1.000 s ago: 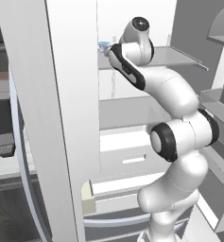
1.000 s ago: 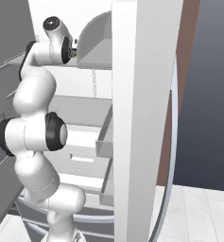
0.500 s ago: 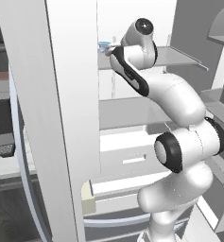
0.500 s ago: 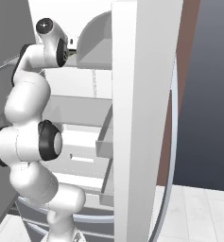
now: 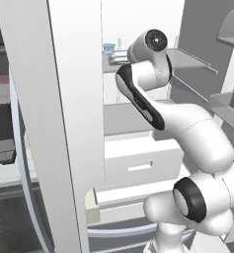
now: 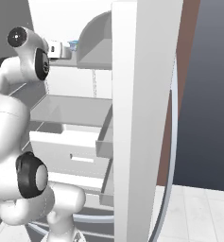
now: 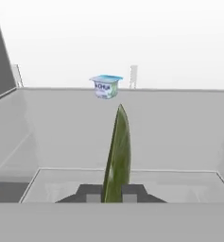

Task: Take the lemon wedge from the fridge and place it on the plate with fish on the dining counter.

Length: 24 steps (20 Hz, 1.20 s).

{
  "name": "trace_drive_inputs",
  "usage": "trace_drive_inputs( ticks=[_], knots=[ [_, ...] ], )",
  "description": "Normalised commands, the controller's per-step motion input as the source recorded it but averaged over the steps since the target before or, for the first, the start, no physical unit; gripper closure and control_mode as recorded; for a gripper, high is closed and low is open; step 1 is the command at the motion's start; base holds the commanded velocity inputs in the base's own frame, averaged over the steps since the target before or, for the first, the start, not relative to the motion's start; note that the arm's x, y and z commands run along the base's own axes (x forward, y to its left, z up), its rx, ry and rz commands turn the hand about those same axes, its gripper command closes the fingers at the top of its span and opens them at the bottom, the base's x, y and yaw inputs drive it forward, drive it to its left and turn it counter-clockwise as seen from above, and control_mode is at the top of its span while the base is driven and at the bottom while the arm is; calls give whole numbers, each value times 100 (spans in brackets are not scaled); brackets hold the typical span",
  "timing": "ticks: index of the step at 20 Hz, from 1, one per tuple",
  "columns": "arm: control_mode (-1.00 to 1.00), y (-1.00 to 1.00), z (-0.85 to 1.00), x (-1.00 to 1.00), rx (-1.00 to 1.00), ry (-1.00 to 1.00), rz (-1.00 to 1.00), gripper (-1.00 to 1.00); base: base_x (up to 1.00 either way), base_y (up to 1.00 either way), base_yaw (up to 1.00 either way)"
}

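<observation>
- The pincer (image 7: 112,194) is clenched on the lemon wedge (image 7: 117,156), which stands between the two dark finger tips (image 7: 90,193) in the hand view.
- The wedge's long axis runs from 6 to 12 o'clock in that view, its thin point leaning slightly toward 1 o'clock; it looks dark olive.
- The pincer (image 5: 114,59) sits over an upper grey shelf (image 7: 146,127) inside the fridge (image 5: 138,29), with the wrist level and the hand stretched toward the white back wall.
- The arm rises from the base, bends at a dark elbow joint and reaches up toward 11 o'clock in the left base view.
- At 12 o'clock beyond the wedge, a pale blue cup (image 7: 106,87) stands near the shelf's back edge, well apart from the wedge.
- The shelf is bare between wedge and cup; its front rim lies just under the finger tips.
- An open door (image 5: 59,123) stands close at the arm's left, another door (image 6: 146,118) at its right.
</observation>
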Motion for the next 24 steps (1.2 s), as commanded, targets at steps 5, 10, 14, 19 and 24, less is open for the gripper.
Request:
trace_drive_inputs(
  ticks=[5,10,14,19,24],
  knots=[
    [-100,22,1,-100,12,6,-17,100,0,0,0],
    [-100,24,-8,-100,2,19,-18,100,0,0,0],
    [-100,8,-40,-100,0,23,-15,100,0,0,0],
    [-100,-13,-20,-100,12,37,-12,100,0,0,0],
    [-100,-65,-25,-94,19,33,-3,100,0,0,0]
  ],
)
